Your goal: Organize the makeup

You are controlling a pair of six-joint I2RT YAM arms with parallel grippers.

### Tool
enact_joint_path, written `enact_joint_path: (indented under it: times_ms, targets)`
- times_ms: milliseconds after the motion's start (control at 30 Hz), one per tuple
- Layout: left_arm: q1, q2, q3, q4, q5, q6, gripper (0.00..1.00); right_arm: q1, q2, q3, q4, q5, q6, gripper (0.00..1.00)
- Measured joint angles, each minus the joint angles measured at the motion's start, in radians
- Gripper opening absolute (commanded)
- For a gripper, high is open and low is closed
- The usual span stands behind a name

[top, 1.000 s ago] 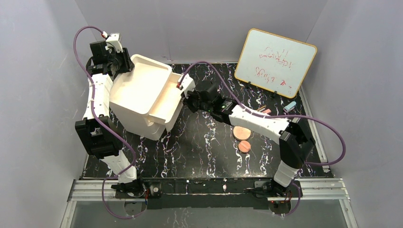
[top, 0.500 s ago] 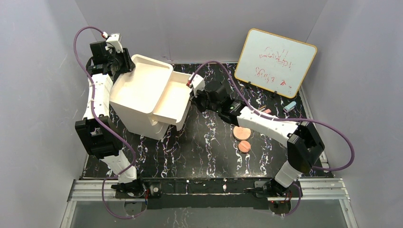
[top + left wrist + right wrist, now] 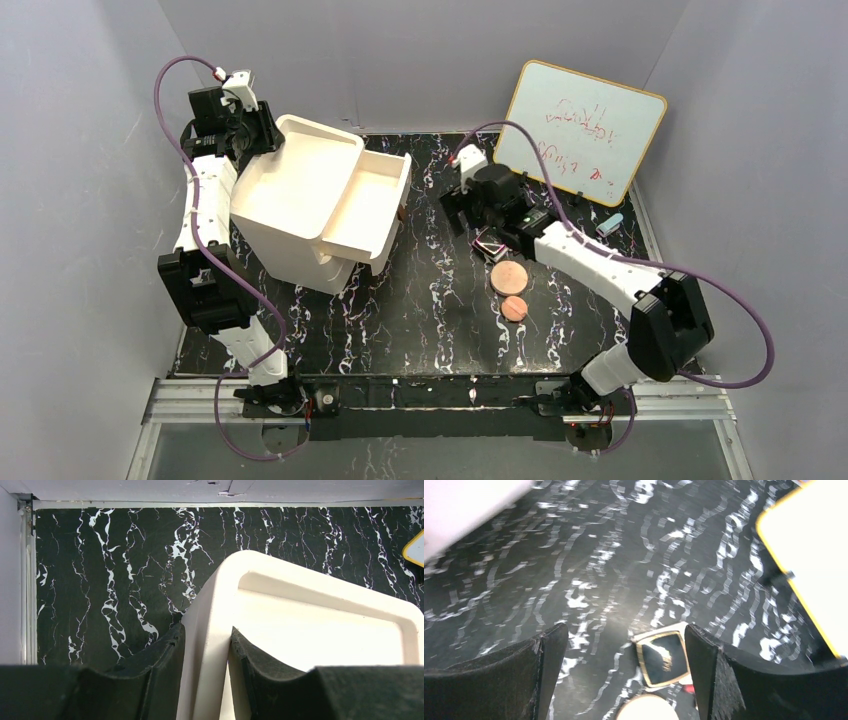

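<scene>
Over the worktop [image 3: 420, 300], right gripper [image 3: 624, 632] gapes wide above the square compact [image 3: 663, 659]; left gripper [image 3: 205, 645] pinches a wall of the white bin [image 3: 300, 190].

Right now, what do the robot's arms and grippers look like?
Both arms have white shells with black joint blocks: the left arm, the right arm. A purple cable loops along each. The left gripper and right gripper have black, matte, wedge-shaped fingers.
</scene>
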Motion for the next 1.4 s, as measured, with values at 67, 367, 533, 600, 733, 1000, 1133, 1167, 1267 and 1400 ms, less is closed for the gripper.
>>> enact_joint_path:
  times_ms: [67, 367, 533, 600, 733, 1000, 1133, 1167, 1267, 1400]
  targets:
    - [0.0, 0.0, 0.0, 0.0, 0.002, -0.002, 0.34, -0.055, -0.005, 0.0, -0.016, 0.017, 0.01, 0.95]
    - [0.002, 0.0, 0.0, 0.0, 0.014, -0.007, 0.34, -0.224, 0.151, 0.05, -0.172, 0.013, 0.055, 0.94]
    - [0.003, 0.0, 0.0, 0.0, 0.017, -0.008, 0.34, -0.219, 0.278, 0.088, -0.247, -0.045, 0.053, 0.98]
    - [0.003, 0.0, 0.0, 0.001, 0.017, -0.009, 0.34, -0.217, 0.3, 0.089, -0.27, -0.066, 0.053, 0.98]
    - [0.003, 0.0, 0.0, 0.001, 0.017, -0.01, 0.34, -0.217, 0.304, 0.09, -0.29, -0.077, 0.048, 0.98]
    - [0.004, 0.0, 0.0, 0.001, 0.02, -0.011, 0.34, -0.217, 0.34, 0.115, -0.295, -0.056, 0.041, 0.98]
    - [0.004, 0.0, 0.0, 0.001, 0.022, -0.011, 0.35, -0.217, 0.38, 0.115, -0.295, -0.049, 0.039, 0.97]
    - [0.004, 0.0, 0.0, 0.001, 0.023, -0.011, 0.34, -0.218, 0.385, 0.116, -0.294, -0.047, 0.036, 0.95]
    - [0.004, 0.0, 0.0, 0.001, 0.023, -0.011, 0.34, -0.22, 0.389, 0.126, -0.295, -0.043, 0.032, 0.87]
    - [0.005, 0.0, 0.0, 0.001, 0.024, -0.013, 0.34, -0.228, 0.393, 0.135, -0.296, -0.043, 0.033, 0.76]
